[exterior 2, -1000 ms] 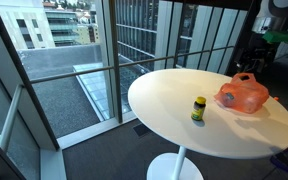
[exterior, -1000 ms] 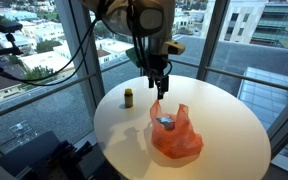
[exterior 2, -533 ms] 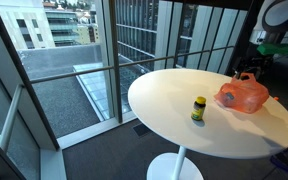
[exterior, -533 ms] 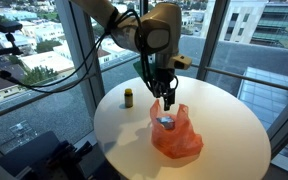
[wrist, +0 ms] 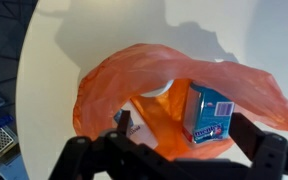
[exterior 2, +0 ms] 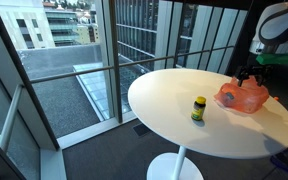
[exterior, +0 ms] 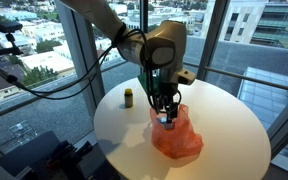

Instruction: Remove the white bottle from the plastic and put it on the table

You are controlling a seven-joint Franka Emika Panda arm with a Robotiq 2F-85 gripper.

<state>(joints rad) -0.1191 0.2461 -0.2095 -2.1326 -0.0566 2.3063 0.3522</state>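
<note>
With its jaws spread wide at the mouth of the orange plastic bag (exterior: pixel 180 143) on the round white table (exterior: pixel 229 115), the gripper (exterior: pixel 167 112) should centre over the white bottle (wrist: pixel 212 114) inside the bag — then descend straight, pinching bottle, not film.

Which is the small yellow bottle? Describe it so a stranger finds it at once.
Start at the round white table by the windows and find the orange plastic bag on it. The small yellow bottle stands upright on bare tabletop, apart from the bag; its yellow cap sets it apart.
</note>
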